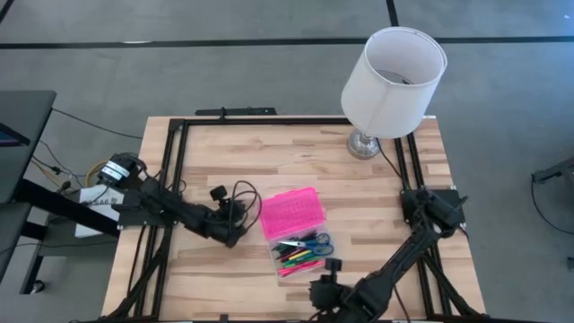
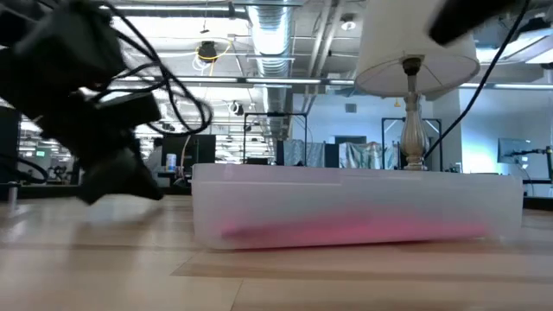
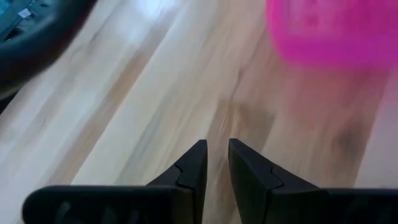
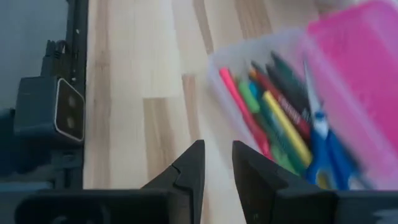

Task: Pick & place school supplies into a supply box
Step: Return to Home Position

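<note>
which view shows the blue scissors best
The right wrist view: the scissors lie close up in the clear box beside the pens. The high view shows them small. The low view shows only a pink blur through the box wall; the left wrist view misses them.

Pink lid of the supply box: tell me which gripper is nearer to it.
Left. The left gripper sits just beside the pink lid, on its left in the high view. The right gripper is farther off, beyond the clear base holding the supplies, toward the table's near edge.
</note>
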Controlling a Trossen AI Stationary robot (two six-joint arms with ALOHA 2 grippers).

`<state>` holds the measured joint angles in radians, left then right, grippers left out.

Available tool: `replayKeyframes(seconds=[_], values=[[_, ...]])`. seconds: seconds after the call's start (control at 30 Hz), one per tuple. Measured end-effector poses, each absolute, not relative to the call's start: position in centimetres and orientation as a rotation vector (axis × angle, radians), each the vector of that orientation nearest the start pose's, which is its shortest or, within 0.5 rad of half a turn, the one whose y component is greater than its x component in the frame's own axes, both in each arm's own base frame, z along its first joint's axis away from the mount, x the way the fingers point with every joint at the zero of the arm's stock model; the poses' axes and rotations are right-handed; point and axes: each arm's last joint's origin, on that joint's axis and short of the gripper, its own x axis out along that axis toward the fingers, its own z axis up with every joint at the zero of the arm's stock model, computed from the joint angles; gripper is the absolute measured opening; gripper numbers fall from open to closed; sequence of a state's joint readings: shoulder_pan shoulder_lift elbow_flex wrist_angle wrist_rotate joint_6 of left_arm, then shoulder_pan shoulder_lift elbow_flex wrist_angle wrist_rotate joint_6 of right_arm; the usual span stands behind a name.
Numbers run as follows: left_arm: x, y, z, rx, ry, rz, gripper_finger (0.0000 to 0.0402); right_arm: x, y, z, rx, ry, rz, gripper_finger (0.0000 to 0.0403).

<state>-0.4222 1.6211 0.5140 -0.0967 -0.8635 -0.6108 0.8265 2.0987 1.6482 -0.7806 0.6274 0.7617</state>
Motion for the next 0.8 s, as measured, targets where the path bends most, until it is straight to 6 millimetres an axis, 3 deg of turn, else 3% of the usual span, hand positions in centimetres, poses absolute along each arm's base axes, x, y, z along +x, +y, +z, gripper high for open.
replayKeyframes(seconds=[0.17, 0.43, 0.8], values=[[23.3, -6.2, 9.9, 0.133, 0.746, 0.609, 0.0061, 28.5, 30.1, 16.8, -0.015, 0.929, -0.284, 0.0075], [24.1, -4.0, 9.9, 0.059, 0.779, 0.631, 0.0061, 26.6, 28.9, 13.7, 0.106, 0.944, -0.440, 0.0075], [25.1, -3.9, 10.4, 0.037, 0.743, 0.504, 0.0061, 25.2, 27.3, 11.4, 0.165, 0.953, -0.561, 0.0075]])
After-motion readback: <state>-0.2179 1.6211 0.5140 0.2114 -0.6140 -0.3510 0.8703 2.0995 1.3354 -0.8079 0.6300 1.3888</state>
